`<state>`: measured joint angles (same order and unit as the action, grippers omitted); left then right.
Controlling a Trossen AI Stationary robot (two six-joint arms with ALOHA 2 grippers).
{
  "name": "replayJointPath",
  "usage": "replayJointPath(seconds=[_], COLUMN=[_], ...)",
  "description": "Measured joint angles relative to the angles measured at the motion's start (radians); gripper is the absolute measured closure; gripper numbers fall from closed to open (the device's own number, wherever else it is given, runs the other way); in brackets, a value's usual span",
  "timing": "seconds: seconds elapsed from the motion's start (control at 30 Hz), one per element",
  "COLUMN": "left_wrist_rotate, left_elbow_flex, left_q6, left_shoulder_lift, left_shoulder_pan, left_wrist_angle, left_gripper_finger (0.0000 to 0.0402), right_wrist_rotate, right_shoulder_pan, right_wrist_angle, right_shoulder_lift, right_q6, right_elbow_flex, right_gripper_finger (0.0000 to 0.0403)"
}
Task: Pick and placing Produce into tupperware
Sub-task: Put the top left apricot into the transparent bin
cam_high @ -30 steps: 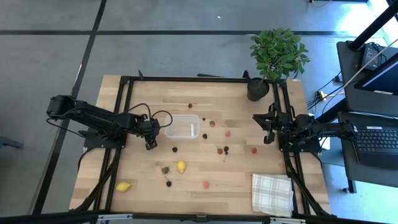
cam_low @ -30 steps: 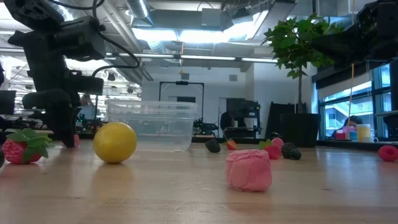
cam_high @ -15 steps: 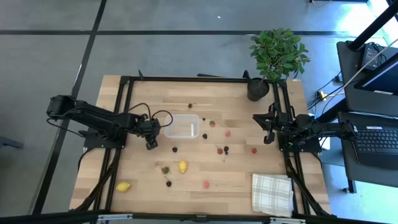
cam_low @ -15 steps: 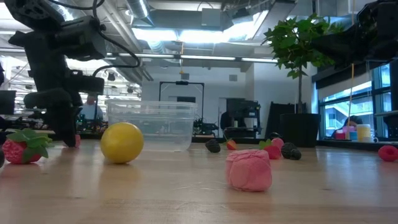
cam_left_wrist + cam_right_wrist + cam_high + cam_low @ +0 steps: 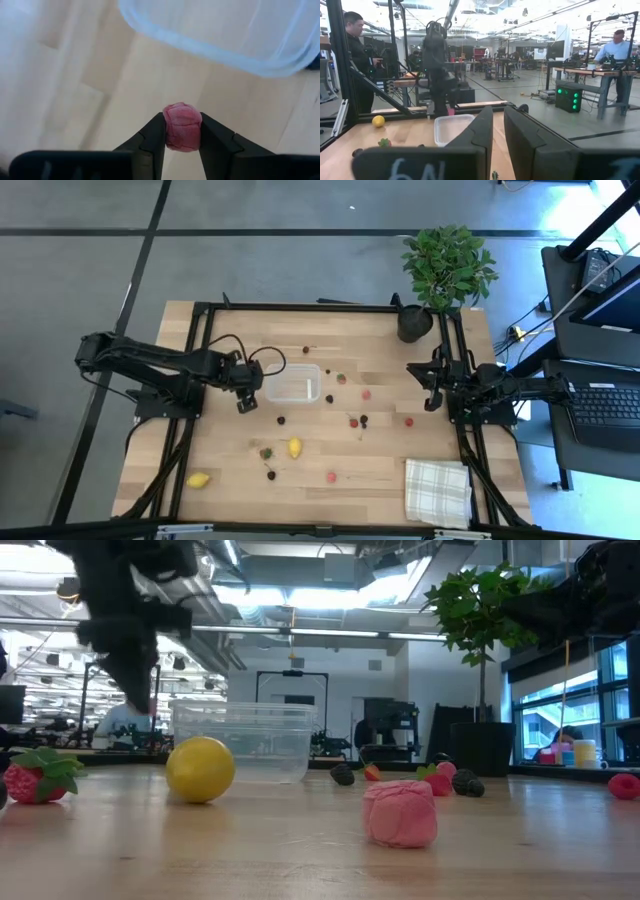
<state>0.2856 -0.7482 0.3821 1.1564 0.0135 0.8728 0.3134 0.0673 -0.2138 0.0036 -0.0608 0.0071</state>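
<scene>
At the left side of the wooden desk [image 5: 230, 450], the left gripper [image 5: 182, 131] is narrowed down on a small pink-red berry [image 5: 182, 126], pinched between its two dark fingers and lifted clear of the desk. In the high view this gripper hangs just beside the left end of the tupperware [image 5: 293, 384], and the left wrist view shows the tub's clear rim close ahead of the held berry. The tupperware sits upright near the middle of the desk, and nothing can be made out inside it.

Nearer the front edge lie a lemon [image 5: 198, 479] at the left corner, a strawberry [image 5: 266, 452], a dark berry [image 5: 271, 475], a second lemon [image 5: 294, 447] and a pink berry [image 5: 331, 477]. Right of the tub are more scattered red and dark berries, among them one [image 5: 366, 394] close to the tub and one [image 5: 408, 421] farther right. A checked cloth [image 5: 437, 491] lies at the front right corner, and a potted plant [image 5: 443, 270] stands at the back right corner.

The right gripper [image 5: 432, 385] waits at the right edge with its fingers slightly open and holding nothing.
</scene>
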Motion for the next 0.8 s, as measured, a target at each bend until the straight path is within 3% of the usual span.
replayJointPath(seconds=[0.27, 0.57, 0.8], left_wrist_rotate=[0.073, 0.005, -0.001], left_elbow_flex=[-0.138, -0.142, -0.142], left_q6=[-0.093, -0.337, -0.359], left_shoulder_lift=[-0.001, 0.050, 0.159], left_shoulder_pan=[0.000, -0.002, -0.041], left_wrist_angle=[-0.067, -0.397, -0.426], left_gripper_finger=[0.0309, 0.0309, 0.0309], right_wrist_rotate=[0.000, 0.000, 0.000], right_shoulder_pan=[0.000, 0.000, 0.000], right_wrist_angle=[0.000, 0.001, -0.001], right_shoulder_lift=[0.000, 0.000, 0.000], right_q6=[0.000, 0.000, 0.002], right_elbow_flex=[0.000, 0.000, 0.000], right_gripper_finger=[0.0352, 0.0352, 0.0352])
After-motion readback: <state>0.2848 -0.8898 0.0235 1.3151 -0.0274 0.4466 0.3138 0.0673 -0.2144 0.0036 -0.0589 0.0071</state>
